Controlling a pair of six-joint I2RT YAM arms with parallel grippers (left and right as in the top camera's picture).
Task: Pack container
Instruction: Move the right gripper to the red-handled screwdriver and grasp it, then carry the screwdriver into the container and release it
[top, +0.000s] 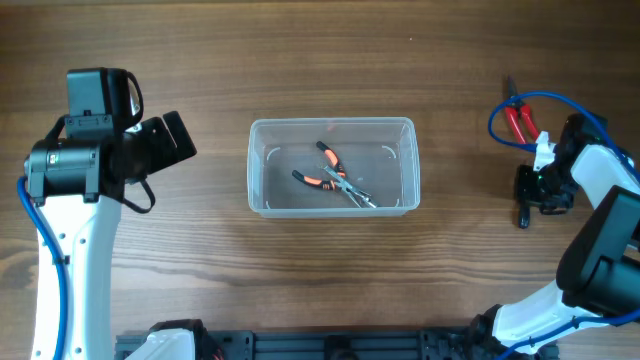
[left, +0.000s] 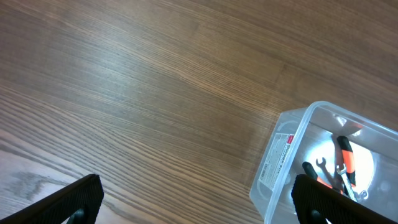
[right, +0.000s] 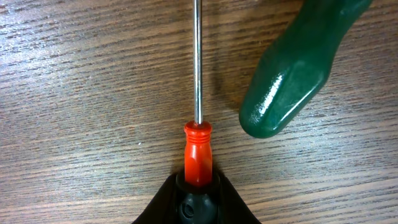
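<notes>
Left of container (top: 330, 122): left gripper (left: 196, 186) idle, jaws wide, empty. Container between both arms, pliers (top: 330, 178) inside. Well right of container: right gripper (right: 198, 182) clamped on red screwdriver (right: 198, 149), green handle (right: 292, 68) just beside. Step: pickup. Next: lift, carry to container, release inside.
</notes>
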